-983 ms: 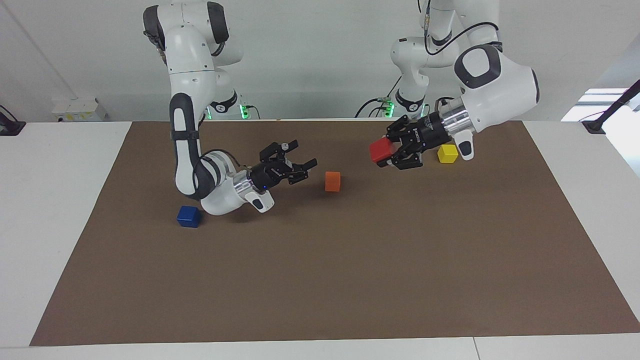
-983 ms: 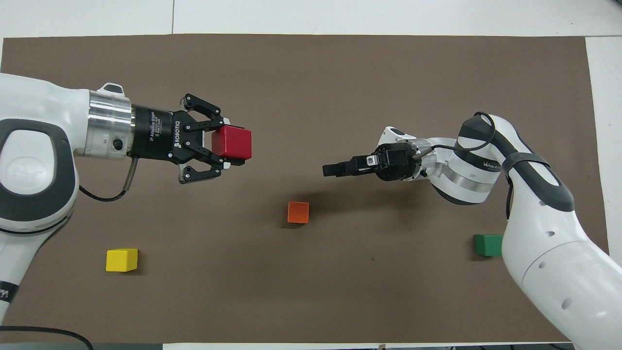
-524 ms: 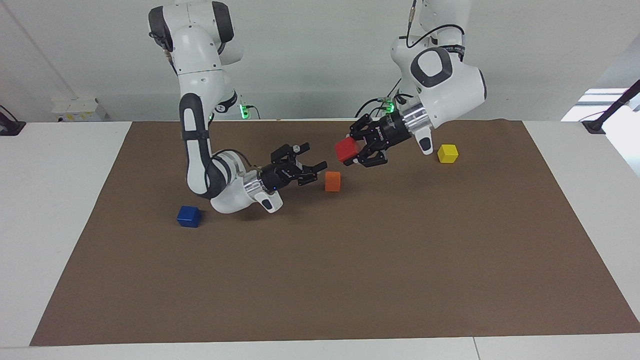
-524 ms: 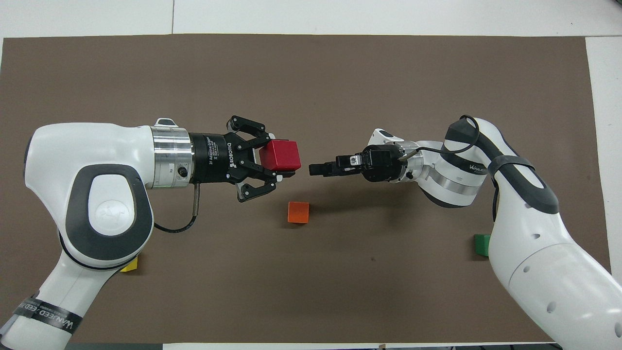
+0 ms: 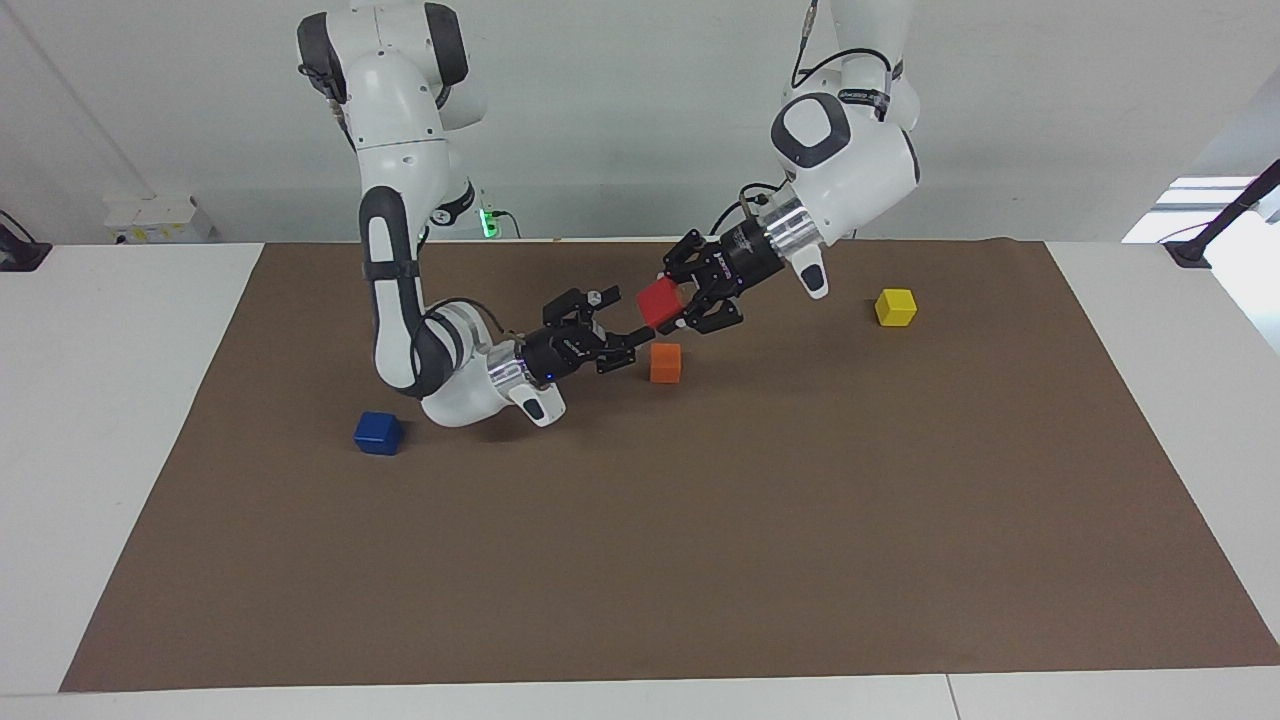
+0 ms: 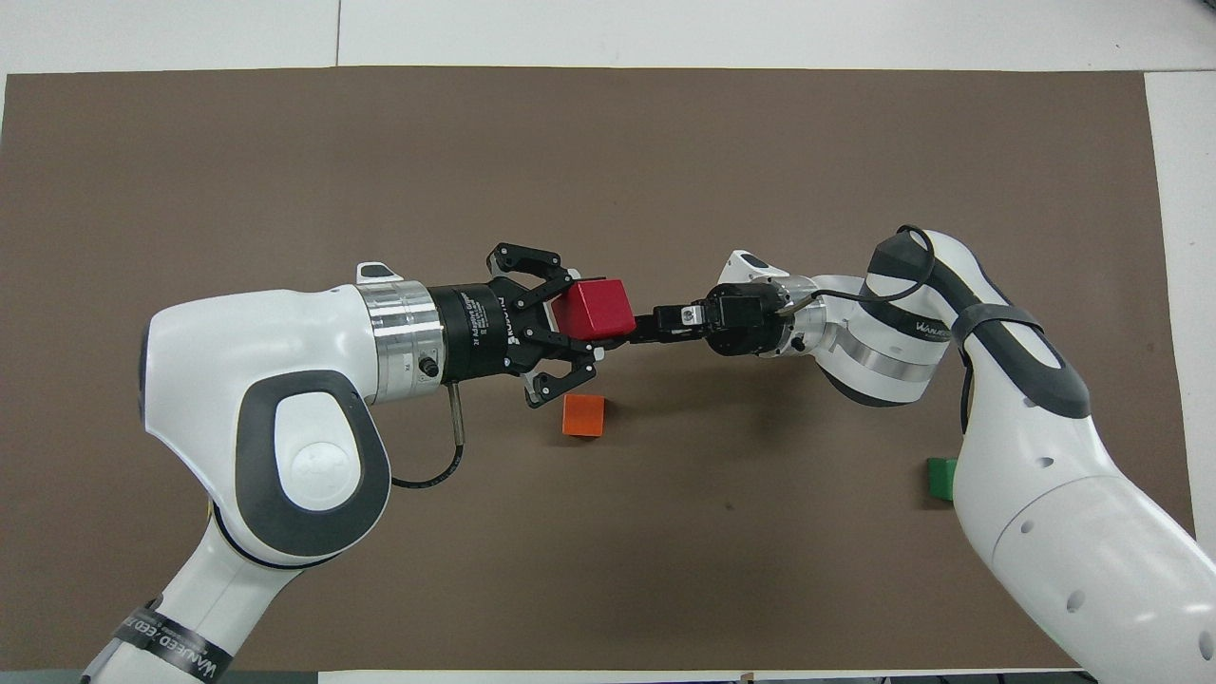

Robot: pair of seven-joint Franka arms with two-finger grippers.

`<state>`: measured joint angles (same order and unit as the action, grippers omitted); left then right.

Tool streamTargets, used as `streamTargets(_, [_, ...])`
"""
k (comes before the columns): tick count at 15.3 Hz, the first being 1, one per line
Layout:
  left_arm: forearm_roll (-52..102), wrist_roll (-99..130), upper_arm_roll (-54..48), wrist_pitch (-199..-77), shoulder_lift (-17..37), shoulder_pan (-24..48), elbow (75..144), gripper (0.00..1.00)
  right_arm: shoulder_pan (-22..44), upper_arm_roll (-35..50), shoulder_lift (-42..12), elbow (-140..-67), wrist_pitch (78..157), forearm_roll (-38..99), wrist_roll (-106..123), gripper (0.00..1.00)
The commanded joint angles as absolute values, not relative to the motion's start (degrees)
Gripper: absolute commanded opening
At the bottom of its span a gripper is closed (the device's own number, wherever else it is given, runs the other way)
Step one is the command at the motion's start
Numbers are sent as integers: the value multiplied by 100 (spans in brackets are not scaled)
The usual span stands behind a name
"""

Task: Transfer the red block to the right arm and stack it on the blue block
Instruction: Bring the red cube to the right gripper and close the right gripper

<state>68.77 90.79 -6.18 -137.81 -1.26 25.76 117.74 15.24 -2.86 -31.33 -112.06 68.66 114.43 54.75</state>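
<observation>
While the left gripper (image 5: 668, 305) holds the red block (image 5: 657, 301) tight between its fingers above the mat near the orange block (image 5: 665, 363), the right gripper (image 5: 630, 346) waits wide open just beside it with nothing inside, and the blue block (image 5: 378, 433) lies on the mat beside the right arm (image 5: 400, 290).
</observation>
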Motion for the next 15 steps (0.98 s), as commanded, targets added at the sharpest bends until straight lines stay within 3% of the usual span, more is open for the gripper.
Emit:
streamTargets(1, [7049,8887,-536,-13966,-334,2716,12023,0,1564,-272,-3217,-11101,6996,11549,5686,100])
streamTargets(6, [8137,7657,-536,-14080,-466,2725,12427,0,1573,-272,-3217,-11092,7110,11549,5704,100])
streamTargets(15, [8763,6900,-536,-14388,-343,3023,12445,0,1626,-264,-3217,-11092,7268,11549,5862,100])
